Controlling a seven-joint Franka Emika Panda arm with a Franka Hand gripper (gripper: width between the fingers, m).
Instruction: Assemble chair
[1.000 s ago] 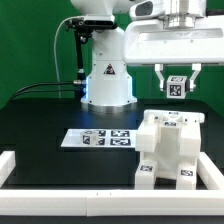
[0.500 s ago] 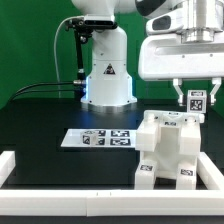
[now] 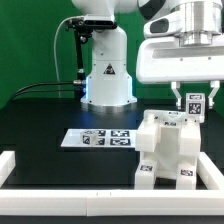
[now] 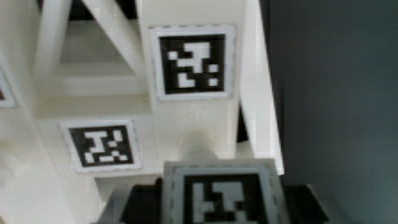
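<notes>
The partly built chair (image 3: pixel 168 150) stands on the black table (image 3: pixel 45 120) at the exterior view's right, just beside the marker board (image 3: pixel 98 138). The gripper (image 3: pixel 195 102) hangs just above the chair's far right corner. Its fingers are closed on a small tagged part (image 4: pixel 221 196), whose long axis cannot be told.

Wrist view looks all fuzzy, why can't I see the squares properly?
Wrist view: the chair fills the left and middle of the picture, and its tags look soft and blurry. Exterior view: sharper, brightly lit, with a blue glow on the robot base.
</notes>
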